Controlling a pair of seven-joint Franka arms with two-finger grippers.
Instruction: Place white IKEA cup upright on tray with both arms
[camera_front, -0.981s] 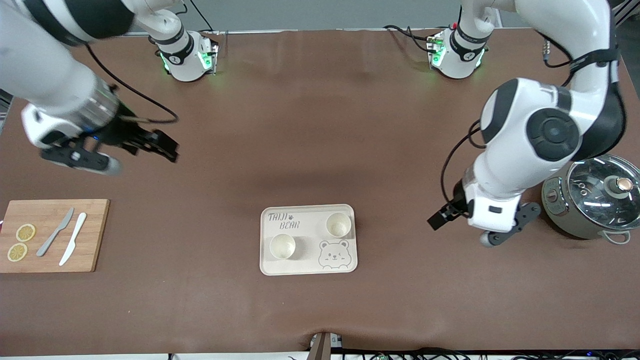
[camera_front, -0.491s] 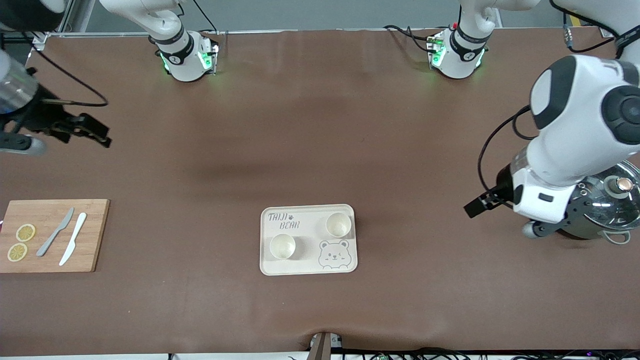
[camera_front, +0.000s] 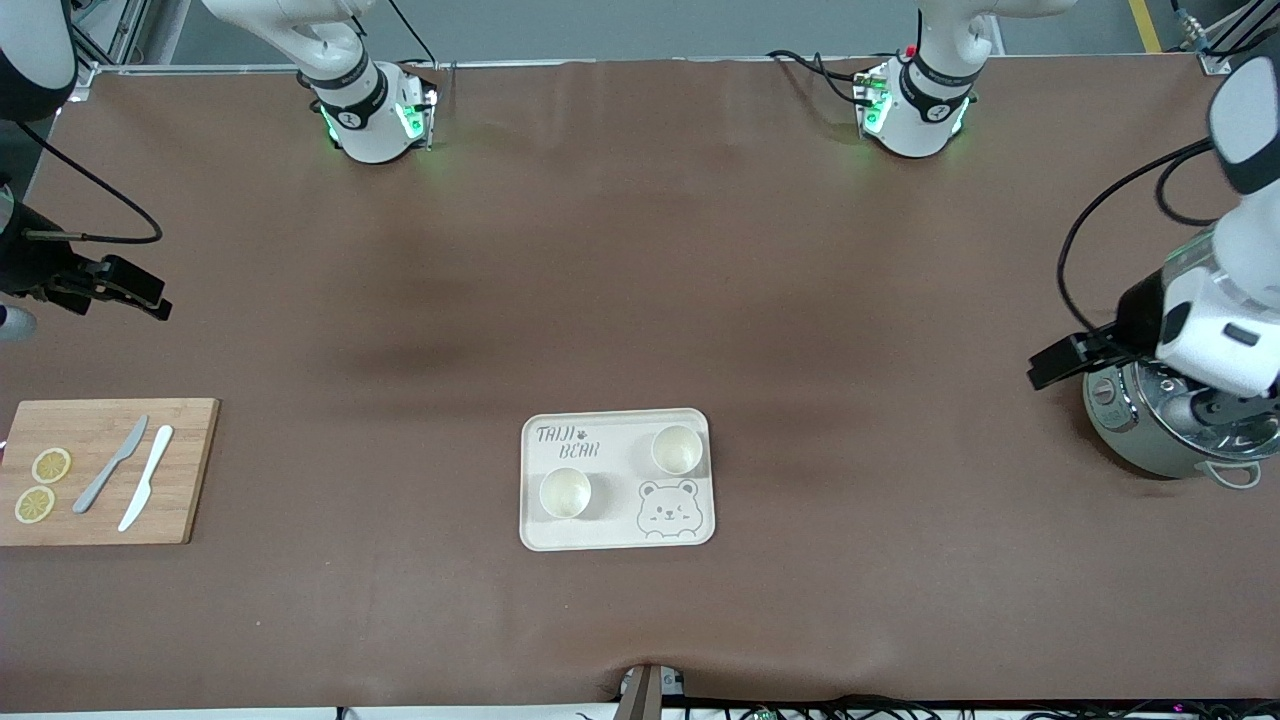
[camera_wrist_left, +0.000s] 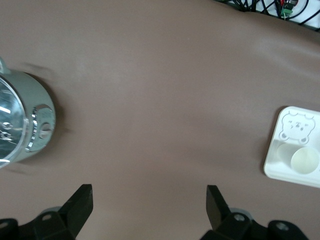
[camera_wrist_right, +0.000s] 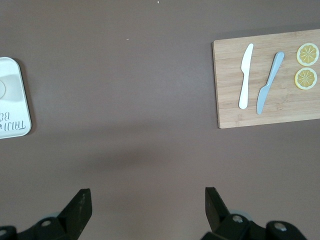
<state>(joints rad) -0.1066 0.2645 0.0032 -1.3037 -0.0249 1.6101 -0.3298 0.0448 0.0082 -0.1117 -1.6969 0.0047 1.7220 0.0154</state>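
Observation:
The cream tray (camera_front: 620, 532) with the bear drawing lies on the brown table. Two white cups stand upright on it: one (camera_front: 565, 493) nearer the front camera, one (camera_front: 677, 449) farther from it, toward the left arm's end. The left wrist view shows the tray (camera_wrist_left: 274, 161) and one cup (camera_wrist_left: 305, 160). The right wrist view shows a corner of the tray (camera_wrist_right: 17, 107). My left gripper (camera_front: 1062, 362) is open and empty, up beside the steel pot. My right gripper (camera_front: 130, 288) is open and empty, over bare table at the right arm's end.
A steel pot with a glass lid (camera_front: 1180, 410) stands at the left arm's end, also in the left wrist view (camera_wrist_left: 22, 125). A wooden cutting board (camera_front: 190, 470) with two knives and two lemon slices lies at the right arm's end, also in the right wrist view (camera_wrist_right: 225, 85).
Both arms have drawn away from the tray toward their own ends of the table. The left gripper now hangs by the pot. The cups and tray have not moved.

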